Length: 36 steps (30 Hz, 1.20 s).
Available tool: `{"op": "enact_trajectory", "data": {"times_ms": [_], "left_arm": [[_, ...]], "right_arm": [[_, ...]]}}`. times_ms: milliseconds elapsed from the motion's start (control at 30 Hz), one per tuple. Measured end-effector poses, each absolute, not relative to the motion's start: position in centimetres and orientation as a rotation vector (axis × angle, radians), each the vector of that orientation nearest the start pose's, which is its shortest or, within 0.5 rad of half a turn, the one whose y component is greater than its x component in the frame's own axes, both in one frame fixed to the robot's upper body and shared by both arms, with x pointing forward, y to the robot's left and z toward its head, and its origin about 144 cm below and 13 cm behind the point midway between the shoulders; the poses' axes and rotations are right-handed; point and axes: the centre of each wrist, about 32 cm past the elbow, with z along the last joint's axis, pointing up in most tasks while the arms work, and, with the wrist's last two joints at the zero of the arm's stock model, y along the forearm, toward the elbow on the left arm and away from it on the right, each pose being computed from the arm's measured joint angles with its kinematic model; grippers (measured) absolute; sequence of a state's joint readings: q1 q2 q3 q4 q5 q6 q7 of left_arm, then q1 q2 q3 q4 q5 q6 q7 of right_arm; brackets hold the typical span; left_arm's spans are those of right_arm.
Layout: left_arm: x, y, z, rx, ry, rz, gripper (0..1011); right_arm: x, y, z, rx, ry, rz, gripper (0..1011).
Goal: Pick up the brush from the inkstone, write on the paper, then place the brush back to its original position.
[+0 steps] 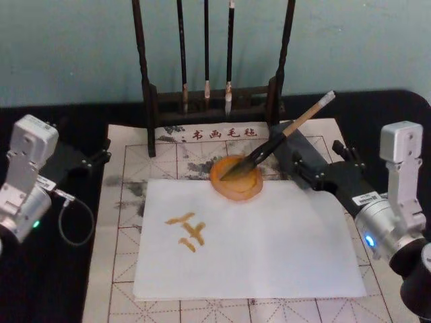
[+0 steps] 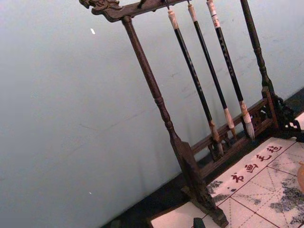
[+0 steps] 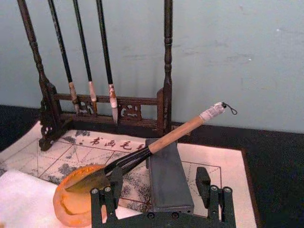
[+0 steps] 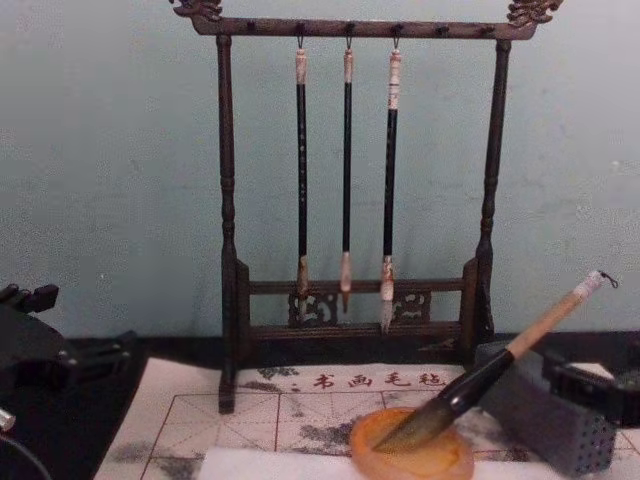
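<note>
Brush resting in the orange dish, both arms drawn back.

The brush (image 1: 279, 139) lies with its bristles in the dish (image 1: 236, 177), handle propped on the grey block (image 3: 166, 178). Beside the dish, the right gripper (image 3: 163, 192) stands spread wide, gripping nothing. Paper (image 1: 269, 242) bears amber strokes. The left gripper (image 1: 91, 159) is spread too.

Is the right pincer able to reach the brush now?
Probably yes. The right pincer is open just behind the brush, whose handle leans on the grey block; only that block sits between its fingers.
</note>
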<state>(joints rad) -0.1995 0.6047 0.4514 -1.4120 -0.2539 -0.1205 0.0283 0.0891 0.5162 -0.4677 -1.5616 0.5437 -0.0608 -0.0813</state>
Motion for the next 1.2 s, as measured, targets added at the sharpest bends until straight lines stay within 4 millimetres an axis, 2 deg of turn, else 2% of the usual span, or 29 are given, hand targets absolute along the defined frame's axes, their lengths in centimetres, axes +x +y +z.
{"op": "enact_trajectory", "data": {"times_ms": [1200], "left_arm": [[48.86,30.96,113.98,0.304,-0.285,1.248,1001]], "right_arm": [[45.32,-24.63,113.05,-0.075,0.061,-1.244,1003]]}}
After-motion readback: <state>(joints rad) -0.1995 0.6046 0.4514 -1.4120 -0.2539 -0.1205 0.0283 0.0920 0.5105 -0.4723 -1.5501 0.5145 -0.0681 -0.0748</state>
